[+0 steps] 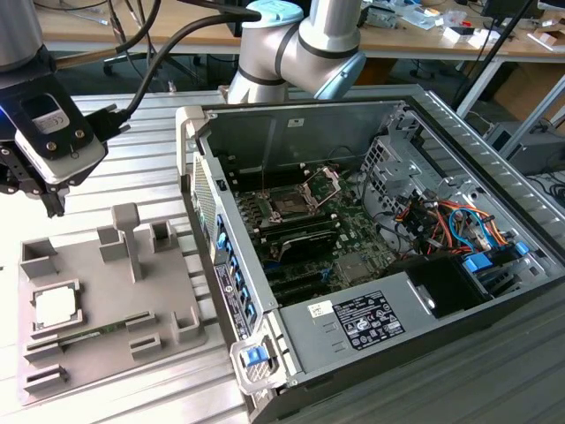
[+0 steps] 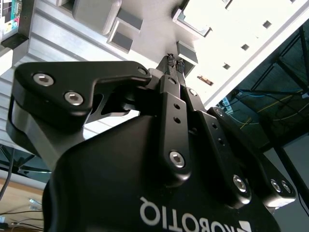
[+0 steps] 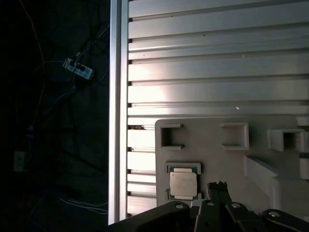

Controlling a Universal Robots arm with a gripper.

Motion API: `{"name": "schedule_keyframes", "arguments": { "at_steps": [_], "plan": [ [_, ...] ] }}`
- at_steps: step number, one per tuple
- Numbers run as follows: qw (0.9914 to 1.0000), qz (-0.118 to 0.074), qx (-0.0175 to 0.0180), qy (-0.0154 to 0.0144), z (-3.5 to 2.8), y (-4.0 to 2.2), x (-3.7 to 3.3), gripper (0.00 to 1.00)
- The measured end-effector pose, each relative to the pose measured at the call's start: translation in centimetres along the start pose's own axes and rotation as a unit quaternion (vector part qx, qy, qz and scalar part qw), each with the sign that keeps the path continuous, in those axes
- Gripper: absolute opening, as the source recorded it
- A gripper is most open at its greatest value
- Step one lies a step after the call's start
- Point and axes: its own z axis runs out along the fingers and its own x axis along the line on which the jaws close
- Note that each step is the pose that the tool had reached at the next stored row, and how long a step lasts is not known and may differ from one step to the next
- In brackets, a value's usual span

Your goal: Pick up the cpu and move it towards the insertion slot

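The cpu (image 1: 55, 306) lies flat, pale face up, in a square recess of the grey tray (image 1: 97, 287), near the tray's corner at the exterior view's left. In the first wrist view the cpu (image 3: 184, 183) shows square in its recess, with bare tray (image 3: 217, 159) around it. Nothing is touching it.

My jaws are together and hold nothing. In the second wrist view their fingertips (image 2: 170, 60) meet with no gap I can make out, pointing down at the tray (image 2: 154, 14). In the exterior view I hang above the tray's far edge, clear of its surface and apart from the cpu.

Along the tray's near side a thin green memory stick (image 1: 88, 334) lies in its groove, just beside the cpu's recess. The tray rests on the ribbed metal worktop (image 1: 150, 159).

At the exterior view's right of the tray stands an open computer case (image 1: 291, 132). On the green motherboard (image 1: 353, 256) inside it sits the insertion slot (image 1: 289, 205), dark in the centre with a silver frame, well apart from the cpu and from my jaws. My arm (image 1: 300, 44) reaches in from behind the case.
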Motion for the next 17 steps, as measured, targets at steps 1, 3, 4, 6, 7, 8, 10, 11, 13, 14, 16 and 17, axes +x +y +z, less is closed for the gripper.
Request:
{"name": "schedule_keyframes", "arguments": {
  "at_steps": [1, 3, 4, 6, 7, 8, 10, 11, 13, 14, 16, 17],
  "plan": [
    [1.00000, 0.000, 0.0000, 0.0000, 0.02, 0.00, 0.00, 0.11],
    [1.00000, 0.000, 0.0000, 0.0000, 0.06, 0.00, 0.01, 0.11],
    [1.00000, 0.000, 0.0000, 0.0000, 0.07, 0.00, 0.01, 0.11],
    [1.00000, 0.000, 0.0000, 0.0000, 0.11, 0.00, 0.02, 0.11],
    [1.00000, 0.000, 0.0000, 0.0000, 0.13, 0.00, 0.03, 0.11],
    [1.00000, 0.000, 0.0000, 0.0000, 0.14, 0.00, 0.03, 0.11],
    [1.00000, 0.000, 0.0000, 0.0000, 0.18, -0.01, 0.04, 0.11],
    [1.00000, 0.000, 0.0000, 0.0000, 0.19, -0.01, 0.04, 0.11],
    [1.00000, 0.000, 0.0000, 0.0000, 0.23, -0.01, 0.05, 0.11],
    [1.00000, 0.000, 0.0000, 0.0000, 0.25, -0.01, 0.06, 0.11],
    [1.00000, 0.000, 0.0000, 0.0000, 0.32, -0.01, 0.07, 0.11],
    [1.00000, 0.000, 0.0000, 0.0000, 0.35, -0.01, 0.08, 0.11]
  ]
}}
